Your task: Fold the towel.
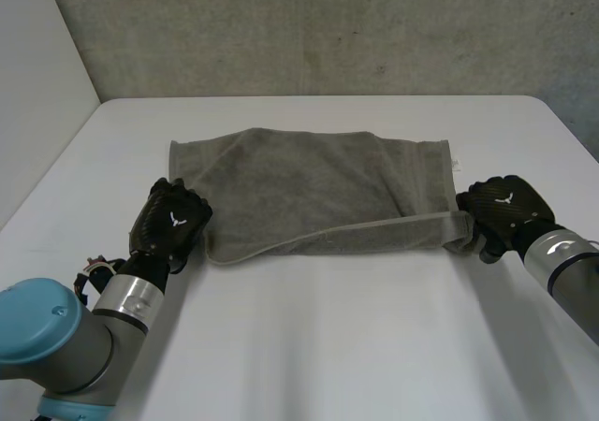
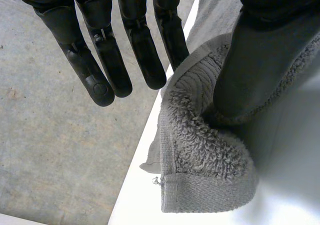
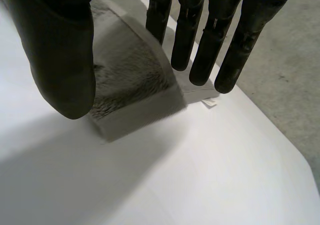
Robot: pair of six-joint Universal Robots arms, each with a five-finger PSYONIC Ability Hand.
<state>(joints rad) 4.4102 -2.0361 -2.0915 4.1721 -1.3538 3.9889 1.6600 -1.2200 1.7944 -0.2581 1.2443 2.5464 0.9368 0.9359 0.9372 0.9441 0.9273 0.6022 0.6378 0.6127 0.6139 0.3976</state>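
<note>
A grey towel [image 1: 309, 187] lies folded across the middle of the white table [image 1: 328, 346], its near edge a loose, slightly raised fold. My left hand [image 1: 168, 220] sits at the towel's near left corner. In the left wrist view its fingers [image 2: 100, 70] are straight and clear of the cloth, while the thumb rests on the bunched corner [image 2: 200, 150]. My right hand [image 1: 505, 210] is at the near right corner. In the right wrist view its fingers [image 3: 200, 45] are straight, and the towel corner [image 3: 130, 80] is held off the table between thumb and fingers, pinched.
A small white label [image 3: 210, 102] sticks out at the towel's right edge by my right fingertips. A grey wall [image 1: 328, 28] stands behind the table. The table's left edge runs well away from my left hand, with a white wall beyond it.
</note>
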